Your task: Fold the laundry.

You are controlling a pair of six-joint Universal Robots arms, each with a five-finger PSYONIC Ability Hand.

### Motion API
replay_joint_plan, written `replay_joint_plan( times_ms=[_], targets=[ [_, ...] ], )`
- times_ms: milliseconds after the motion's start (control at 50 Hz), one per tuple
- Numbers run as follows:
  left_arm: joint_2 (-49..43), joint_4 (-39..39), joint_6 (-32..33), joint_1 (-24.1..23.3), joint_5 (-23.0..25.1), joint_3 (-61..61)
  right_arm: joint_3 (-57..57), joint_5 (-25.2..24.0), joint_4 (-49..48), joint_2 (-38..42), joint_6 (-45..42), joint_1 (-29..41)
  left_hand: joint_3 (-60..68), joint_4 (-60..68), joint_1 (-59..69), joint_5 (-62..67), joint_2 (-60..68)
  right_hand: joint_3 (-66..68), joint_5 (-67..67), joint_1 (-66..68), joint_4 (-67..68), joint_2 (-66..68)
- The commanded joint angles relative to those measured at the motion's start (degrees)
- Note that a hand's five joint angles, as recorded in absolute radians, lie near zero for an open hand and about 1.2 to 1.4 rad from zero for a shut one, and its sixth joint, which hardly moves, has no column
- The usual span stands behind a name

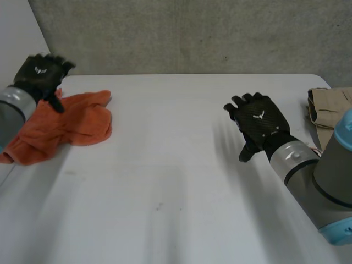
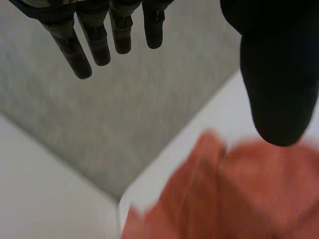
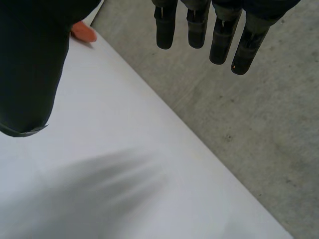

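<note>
A crumpled orange cloth (image 1: 63, 129) lies at the table's left edge, partly hanging over it. My left hand (image 1: 41, 74) hovers above the cloth's far left part, open, its fingers (image 2: 79, 42) straight and the thumb (image 2: 279, 74) apart; the orange cloth (image 2: 239, 194) lies below the thumb with nothing gripped. My right hand (image 1: 258, 124) floats open over the right half of the white table (image 1: 176, 181), fingers (image 3: 214, 30) straight and holding nothing. A bit of the orange cloth (image 3: 83, 32) peeks past its thumb (image 3: 30, 74).
A folded beige garment (image 1: 330, 113) rests at the table's right edge, beside my right arm. A grey concrete wall (image 1: 192, 33) runs behind the table's far edge. The table's middle and front are bare white surface.
</note>
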Motion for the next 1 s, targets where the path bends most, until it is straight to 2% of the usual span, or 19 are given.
replay_joint_plan(
  times_ms=[20,140,260,300,420,460,520,540,560,620,740,840,1000],
  targets=[
    [-16.1,-0.8,9.4,5.5,0.5,10.6,2.1,-0.2,-0.1,0.3,0.1,-0.8,-1.7,-1.1,-0.4,-2.1,-1.2,-2.5,-4.1,-1.8,-3.7,-2.8],
    [-22.9,-0.5,9.5,6.3,1.5,16.6,3.9,-0.3,-0.8,0.3,0.1,-1.0,1.7,2.2,2.9,1.3,2.1,-2.5,-4.1,-1.8,-3.7,-2.8],
    [-25.2,-0.9,9.2,6.0,2.1,18.7,5.0,-0.3,-1.6,0.4,0.0,-1.0,19.3,19.9,20.6,18.9,19.8,-2.5,-4.1,-1.8,-3.7,-2.8],
    [-25.3,-0.9,9.1,5.4,2.1,18.7,5.2,-0.4,-1.8,0.4,0.0,-1.0,33.7,34.3,35.0,33.3,34.2,-2.5,-4.1,-1.8,-3.7,-2.8],
    [-25.8,-0.9,8.8,4.2,2.3,18.9,5.1,-0.5,-1.8,0.3,0.0,-1.2,55.8,56.3,57.1,55.4,56.2,-2.5,-4.1,-1.8,-3.7,-2.8],
    [-25.9,-0.9,8.6,3.9,2.4,18.9,5.2,-0.7,-1.8,0.3,0.0,-1.2,67.7,68.2,69.0,67.3,68.1,-2.5,-4.1,-1.8,-3.7,-2.8],
    [-25.6,-1.0,8.5,3.5,2.4,18.6,5.3,-0.8,-1.8,0.3,0.1,-1.2,67.8,68.3,69.0,67.4,68.2,-2.5,-4.1,-1.8,-3.7,-2.8],
    [-25.2,-1.1,7.9,3.3,2.3,18.1,5.3,-0.8,-1.7,0.3,0.1,-1.2,62.5,63.0,63.7,62.1,62.9,-2.5,-4.1,-1.8,-3.7,-2.8],
    [-24.9,-1.2,7.3,3.1,2.3,18.0,5.4,-0.8,-1.8,0.3,0.1,-1.2,53.1,53.6,54.4,52.7,53.5,-2.5,-4.1,-1.8,-3.7,-2.8],
    [-23.3,-2.3,3.1,2.5,2.6,17.3,5.6,-0.8,-1.8,0.4,0.0,-1.2,2.7,3.2,4.0,2.3,3.1,-2.5,-4.1,-1.8,-3.7,-2.8],
    [-21.2,-4.3,-4.0,2.7,6.7,16.9,5.3,-0.8,-1.9,0.4,0.0,-1.2,3.5,4.1,4.8,3.1,4.0,-2.5,-4.1,-1.8,-3.7,-2.8],
    [-22.2,-4.0,-4.2,2.6,7.5,18.0,5.0,-0.8,-1.9,0.7,0.0,-1.1,4.2,4.7,5.5,3.8,4.6,-2.5,-4.1,-1.8,-3.7,-2.8],
    [-29.0,-4.5,-4.2,2.3,7.5,26.0,5.3,-0.8,-2.3,1.1,-0.1,-1.0,8.2,8.8,9.5,7.8,8.7,-2.5,-4.1,-1.8,-3.7,-2.8]
  ],
)
